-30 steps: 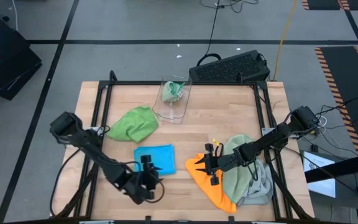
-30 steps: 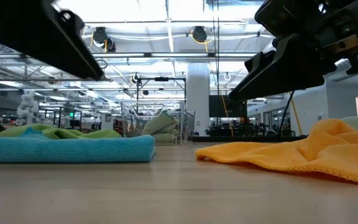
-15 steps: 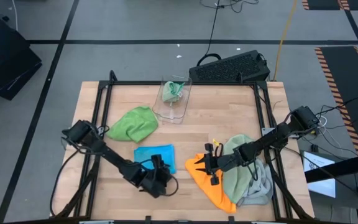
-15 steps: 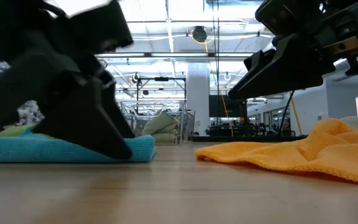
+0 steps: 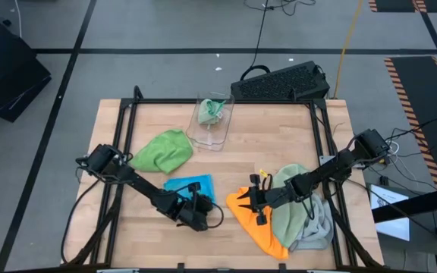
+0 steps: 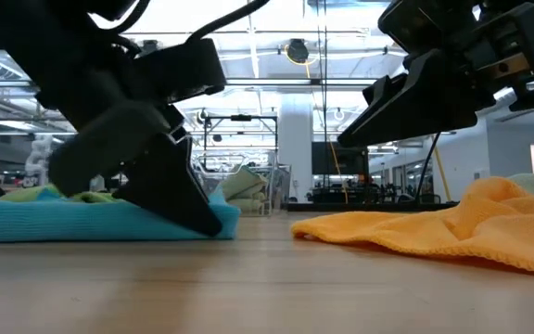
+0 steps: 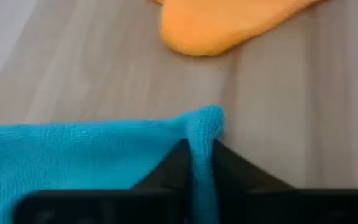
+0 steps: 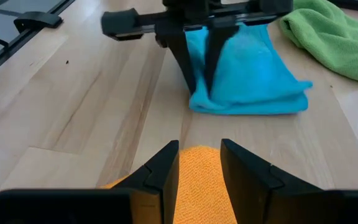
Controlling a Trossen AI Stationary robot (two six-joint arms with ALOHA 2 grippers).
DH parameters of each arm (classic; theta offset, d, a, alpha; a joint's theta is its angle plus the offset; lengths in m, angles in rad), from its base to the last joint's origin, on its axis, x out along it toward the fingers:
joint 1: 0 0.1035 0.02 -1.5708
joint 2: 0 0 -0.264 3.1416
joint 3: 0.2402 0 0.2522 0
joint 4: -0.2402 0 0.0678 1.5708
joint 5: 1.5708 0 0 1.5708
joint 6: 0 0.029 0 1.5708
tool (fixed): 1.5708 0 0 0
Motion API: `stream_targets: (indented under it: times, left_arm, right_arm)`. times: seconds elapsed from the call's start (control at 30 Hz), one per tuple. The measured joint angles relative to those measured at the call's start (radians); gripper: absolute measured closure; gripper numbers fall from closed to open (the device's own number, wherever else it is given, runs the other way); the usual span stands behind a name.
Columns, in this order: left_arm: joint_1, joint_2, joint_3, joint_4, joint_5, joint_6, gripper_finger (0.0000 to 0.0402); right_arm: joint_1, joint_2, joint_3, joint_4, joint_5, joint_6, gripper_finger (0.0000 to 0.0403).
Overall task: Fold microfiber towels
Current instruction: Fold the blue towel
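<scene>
Blue towel [image 5: 189, 189]: folded into a flat pad on the table, and it now has the left gripper [image 5: 196, 218] clamped on its near corner.

Left gripper: a second ago it was half open, raised close to the cloth; now it has swung in to the blue towel's edge and snapped down tight. The left wrist view shows a ridge of blue cloth [image 7: 199, 134] pinched up between the two fingers, and the right wrist view shows those fingers [image 8: 199, 59] drawn together over the towel's corner.

What that means: the grab for the next fold looks made. From the low view I can't say whether the pinch has one layer or the whole stack.

Right gripper [image 5: 254, 199]: unmoved across the last second, poised at the tip of the orange towel [image 5: 258, 221], fingers part-way apart and empty, above the orange cloth [image 8: 199, 177].

Beside the left gripper: the orange towel's tip lies just past the pinched corner, apart from it.

Beyond the left gripper: bright green towel [image 5: 164, 150], crumpled and unfolded.

Under the right arm: sage green towel [image 5: 290, 203] and grey towel [image 5: 319, 227] heaped with the orange one, not yet folded.

Far side: clear bin [image 5: 212, 121] with a green cloth inside.
</scene>
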State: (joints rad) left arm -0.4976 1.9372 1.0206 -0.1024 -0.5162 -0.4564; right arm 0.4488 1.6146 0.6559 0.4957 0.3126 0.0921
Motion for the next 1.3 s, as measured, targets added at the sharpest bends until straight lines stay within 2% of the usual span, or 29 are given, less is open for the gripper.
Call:
stream_targets:
  times: [0.07,0.23,0.3,0.47,0.6,0.67,0.97,1.1,1.3]
  left_arm:
    - [-0.006,-0.005,0.000,0.027,0.018,0.011,0.0388]
    - [-0.056,-0.032,0.000,0.086,0.001,0.009,0.0388]
    - [-0.087,-0.044,0.000,0.085,-0.038,0.011,0.0394]
    - [-0.162,-0.073,0.000,0.086,-0.150,0.014,0.0389]
    - [-0.202,-0.086,0.000,0.076,-0.170,0.016,0.0396]
    - [-0.217,-0.086,0.000,0.076,-0.173,0.016,0.0393]
    - [-0.260,-0.086,0.000,0.049,-0.210,0.007,0.0393]
    - [-0.265,-0.086,0.000,0.045,-0.210,0.004,0.0389]
    - [-0.272,-0.086,0.000,0.028,-0.189,-0.008,0.0388]
  right_arm:
    - [0.000,0.000,0.000,-0.001,0.000,0.000,0.0291]
    - [0.000,0.000,0.000,-0.008,-0.006,-0.022,0.0290]
    - [0.000,0.010,0.000,0.009,-0.032,-0.031,0.0281]
    - [0.010,0.093,0.000,0.142,-0.053,-0.082,0.0230]
    - [0.011,0.185,0.016,0.291,-0.051,-0.139,0.0189]
    - [0.008,0.231,0.056,0.306,-0.050,-0.166,0.0175]
    - [-0.027,0.446,0.388,0.112,-0.016,-0.391,0.0125]
    - [-0.048,0.486,0.442,0.063,-0.081,-0.432,0.0113]
    - [-0.040,0.504,0.444,0.065,0.003,-0.562,0.0112]
